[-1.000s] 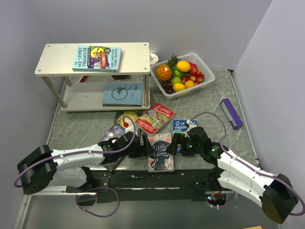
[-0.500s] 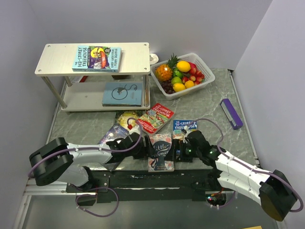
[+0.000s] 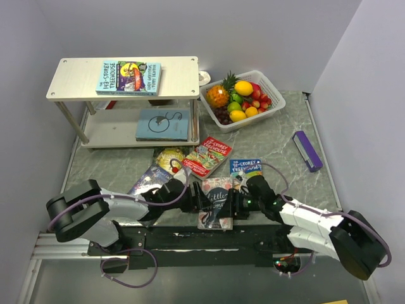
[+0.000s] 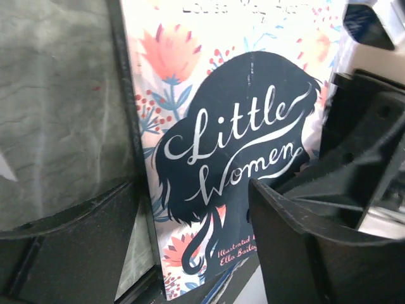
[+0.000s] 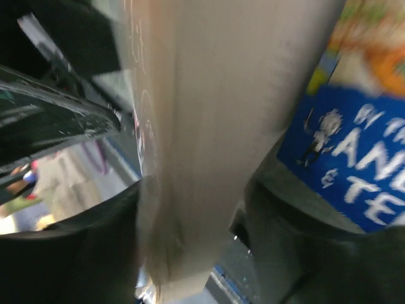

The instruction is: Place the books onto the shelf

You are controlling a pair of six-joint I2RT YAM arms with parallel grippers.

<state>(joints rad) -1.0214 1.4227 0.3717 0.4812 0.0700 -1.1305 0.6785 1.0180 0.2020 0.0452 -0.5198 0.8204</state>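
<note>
The floral "Little Women" book (image 3: 215,197) lies near the table's front edge, between my two grippers. My left gripper (image 3: 195,197) is at its left side, and its cover (image 4: 221,139) fills the left wrist view. That gripper (image 4: 193,190) stands open, one finger beside the spine and the other over the cover. My right gripper (image 3: 233,202) is at the book's right side. Its pale page edge (image 5: 209,126) sits between those open fingers (image 5: 193,190). Red (image 3: 207,156), blue (image 3: 245,167), green-gold (image 3: 169,157) and dark purple (image 3: 147,180) books lie on the table. The shelf (image 3: 76,79) holds two books.
A white basket (image 3: 273,109) of fruit stands at the back right, beside the shelf. A small purple box (image 3: 308,151) lies at the right. The black front rail of the table runs just below the floral book.
Both grippers have closed in on the floral book from either side. The right jaws have narrowed around its page edge, and the book has shifted slightly.
</note>
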